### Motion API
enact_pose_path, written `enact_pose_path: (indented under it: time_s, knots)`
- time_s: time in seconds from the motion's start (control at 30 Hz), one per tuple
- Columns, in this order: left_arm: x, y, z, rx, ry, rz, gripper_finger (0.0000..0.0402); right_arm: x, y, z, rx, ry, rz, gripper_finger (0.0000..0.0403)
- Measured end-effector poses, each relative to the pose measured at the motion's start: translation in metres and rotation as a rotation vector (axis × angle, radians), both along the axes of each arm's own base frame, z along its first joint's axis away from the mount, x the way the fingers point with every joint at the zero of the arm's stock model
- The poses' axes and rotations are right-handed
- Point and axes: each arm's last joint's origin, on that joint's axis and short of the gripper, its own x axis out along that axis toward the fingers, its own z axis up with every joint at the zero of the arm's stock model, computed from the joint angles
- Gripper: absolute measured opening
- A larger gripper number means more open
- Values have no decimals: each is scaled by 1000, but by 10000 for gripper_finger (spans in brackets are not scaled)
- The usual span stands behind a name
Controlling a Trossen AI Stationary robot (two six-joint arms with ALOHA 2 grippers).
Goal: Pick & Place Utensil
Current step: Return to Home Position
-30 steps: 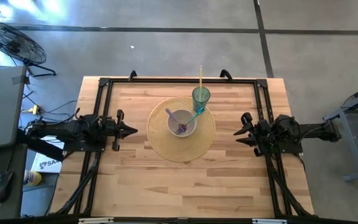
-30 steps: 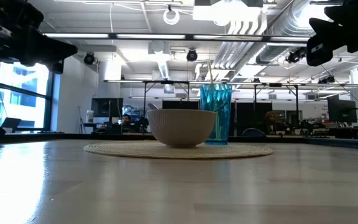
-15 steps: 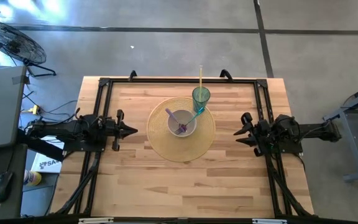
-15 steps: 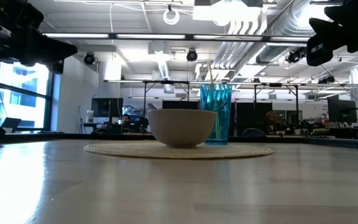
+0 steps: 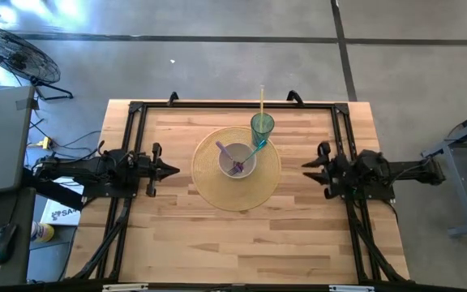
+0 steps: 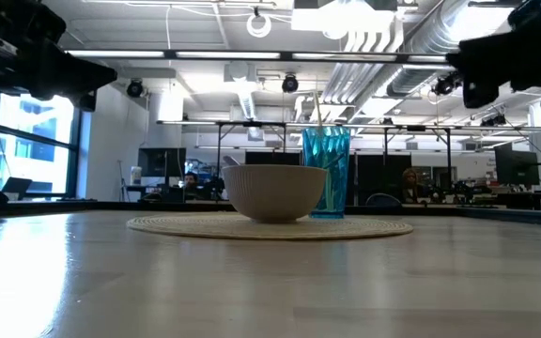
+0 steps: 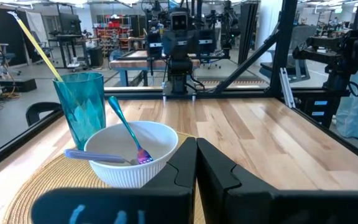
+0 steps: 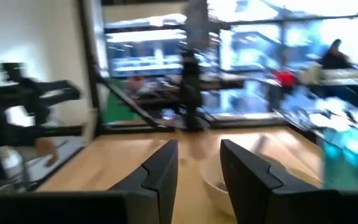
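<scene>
A white bowl (image 5: 237,161) stands on a round woven placemat (image 5: 217,191) at the table's middle. A purple utensil (image 7: 95,157) and a blue fork (image 7: 125,126) lie in it, their handles leaning on its rim. A teal cup (image 5: 262,126) with a yellow straw (image 5: 261,99) stands just beyond the bowl, also on the mat. My left gripper (image 5: 173,170) is shut and points level at the bowl from the table's left. My right gripper (image 5: 306,168) points at it from the right, open with nothing between its fingers (image 8: 160,169).
A black frame (image 5: 136,109) runs along the table's left, far and right edges. Bare wood lies between each gripper and the mat, and across the table's near half (image 5: 242,243). Beyond the table are a fan (image 5: 14,53) and a desk on the left.
My right gripper has swung a little at the wrist, its tips moving toward the table's far edge, while the arm stayed in place. The gap between its fingers looks the same. The bowl, cup and utensils have not moved.
</scene>
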Motion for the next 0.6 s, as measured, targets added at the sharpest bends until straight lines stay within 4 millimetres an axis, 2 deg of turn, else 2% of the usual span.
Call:
enact_pose_path:
  time_s: [0.27, 0.6]
  knots:
    - [0, 0, 0, 0, 0, 0, 1, 0, -5, -1, 52, 11, -160, 114]
    - [0, 0, 0, 0, 0, 0, 1, 0, -5, -1, 53, 11, -163, 114]
